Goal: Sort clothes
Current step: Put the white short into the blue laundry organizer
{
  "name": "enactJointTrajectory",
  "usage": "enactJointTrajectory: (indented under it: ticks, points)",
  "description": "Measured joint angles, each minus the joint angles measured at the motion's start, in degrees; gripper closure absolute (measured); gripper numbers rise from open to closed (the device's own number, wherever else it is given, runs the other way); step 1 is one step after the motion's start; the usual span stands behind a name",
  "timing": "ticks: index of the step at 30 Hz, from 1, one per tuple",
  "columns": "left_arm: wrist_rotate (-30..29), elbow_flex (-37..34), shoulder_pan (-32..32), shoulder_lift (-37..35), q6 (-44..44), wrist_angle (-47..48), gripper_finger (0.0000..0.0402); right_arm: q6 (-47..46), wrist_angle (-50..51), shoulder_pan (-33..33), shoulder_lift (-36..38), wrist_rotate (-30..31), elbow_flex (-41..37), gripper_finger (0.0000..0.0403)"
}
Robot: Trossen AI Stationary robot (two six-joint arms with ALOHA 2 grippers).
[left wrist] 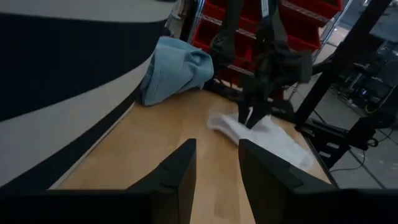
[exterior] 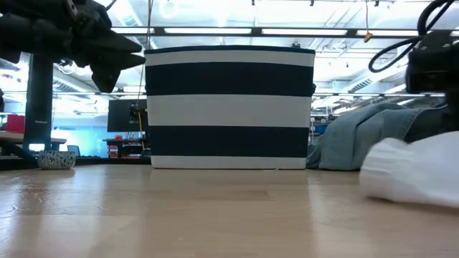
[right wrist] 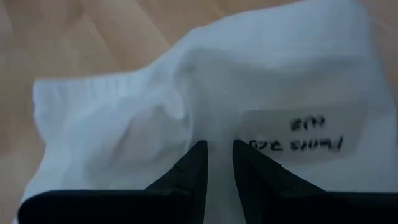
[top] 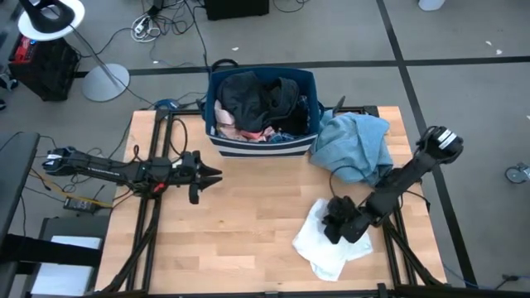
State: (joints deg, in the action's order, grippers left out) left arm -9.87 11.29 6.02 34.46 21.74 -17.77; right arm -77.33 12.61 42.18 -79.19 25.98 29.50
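Observation:
A white garment (top: 325, 246) lies crumpled on the table's near right, and it also shows in the right wrist view (right wrist: 118, 118). My right gripper (top: 330, 227) points down onto it, its fingers part open with no cloth between them. A light blue garment (top: 356, 142) lies heaped at the far right. Dark, pink and other clothes (top: 261, 101) fill the navy bin with white stripes (top: 262, 142). My left gripper (top: 217, 174) hovers open and empty over the table's left half, pointing toward the right edge. My right gripper is part open just above the white garment (right wrist: 219, 134), beside a handwritten label (right wrist: 311, 134). The fingers (left wrist: 252, 115) come from above, pointing down. The garment lies slack on the table below them.
The bin (exterior: 229, 107) stands at the table's far middle. Bare wood lies between the two arms and along the near edge. A lamp base, cables and black cases lie on the floor beyond the far left corner.

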Motion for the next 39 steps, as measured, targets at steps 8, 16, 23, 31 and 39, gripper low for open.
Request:
enactJointTrajectory:
  ticks: [8, 16, 23, 31, 39]
  points:
    - [0.00, -0.04, 1.29, 0.04, -0.48, -3.85, 0.0275, 14.88, -22.69, -6.37, -13.47, 9.31, 0.04, 0.0318]
    - [0.00, -0.04, 2.07, 0.06, -0.48, -3.55, 0.0275, 31.99, -36.31, -15.64, -14.96, 6.22, 0.43, 0.0293]
    - [0.00, -0.04, 2.07, 0.06, -0.92, -3.16, 0.0275, 38.45, -32.46, -18.22, -3.12, -5.17, 0.62, 0.0256]
    - [0.00, -0.04, 2.07, 0.06, -1.01, -3.18, 0.0275, 30.79, -13.61, -14.83, 7.85, -12.55, 0.68, 0.0222]
    - [-0.40, -0.04, 2.07, 0.06, -1.16, -3.18, 0.0275, 29.96, -11.78, -8.70, 0.88, -5.53, 0.63, 0.0229]
